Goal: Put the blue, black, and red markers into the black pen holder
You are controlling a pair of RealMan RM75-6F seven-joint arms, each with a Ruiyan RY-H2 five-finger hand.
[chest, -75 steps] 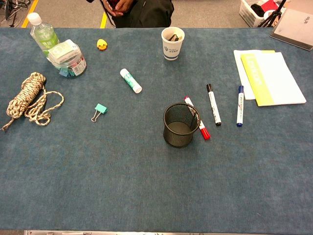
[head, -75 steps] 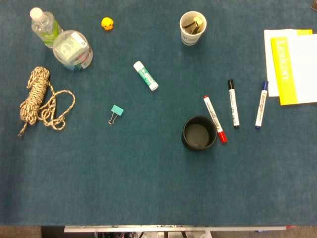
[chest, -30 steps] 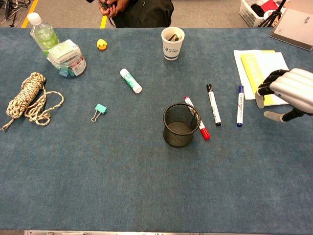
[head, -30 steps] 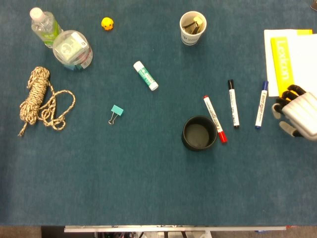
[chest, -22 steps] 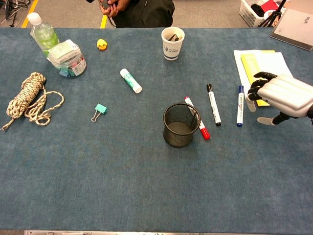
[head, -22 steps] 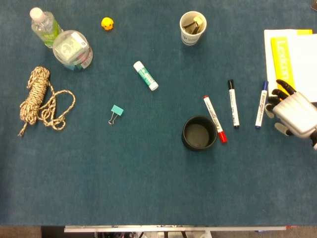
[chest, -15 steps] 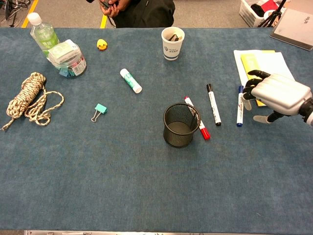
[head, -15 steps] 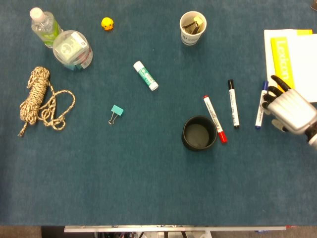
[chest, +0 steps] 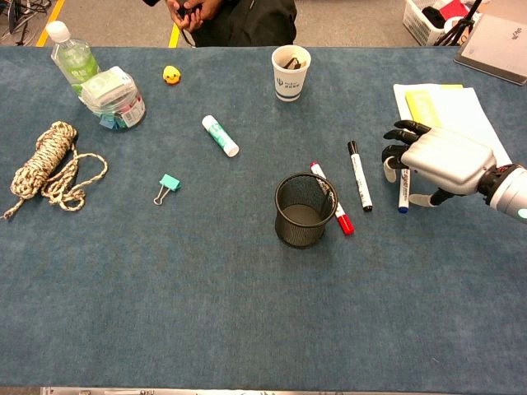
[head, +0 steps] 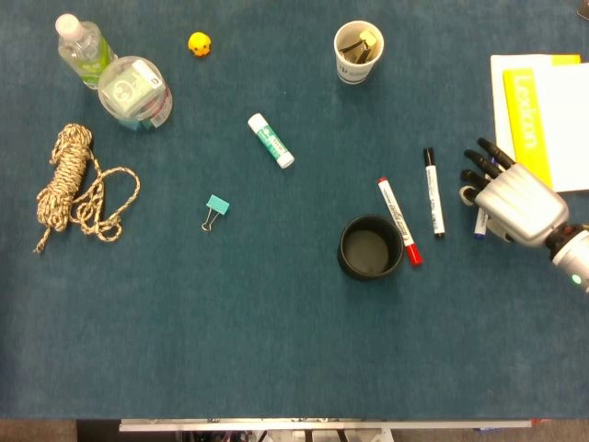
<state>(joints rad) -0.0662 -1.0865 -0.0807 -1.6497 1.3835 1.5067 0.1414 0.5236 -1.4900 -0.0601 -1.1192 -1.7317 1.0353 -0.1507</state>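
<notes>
My right hand (head: pixel 517 201) (chest: pixel 438 161) is down at the table over the blue marker (head: pixel 479 225) (chest: pixel 402 194), fingers spread and holding nothing; only the marker's near end shows below the hand. The black marker (head: pixel 433 193) (chest: pixel 358 178) lies just left of it. The red marker (head: pixel 398 219) (chest: pixel 334 202) lies beside the black mesh pen holder (head: pixel 343 249) (chest: pixel 300 231), which stands upright with nothing inside. Whether the fingers touch the blue marker I cannot tell. My left hand is out of both views.
A yellow notebook on white paper (head: pixel 532 120) lies right behind the hand. A paper cup (head: pixel 358 51) stands at the back. A glue stick (head: pixel 271 140), a teal binder clip (head: pixel 216 210), a rope coil (head: pixel 72 182), a jar (head: pixel 135 90) and a bottle (head: pixel 81 46) lie to the left.
My right hand came in from the right edge and moved left and back, from beside the notebook to over the blue marker, its fingers spreading. The markers and holder have not moved.
</notes>
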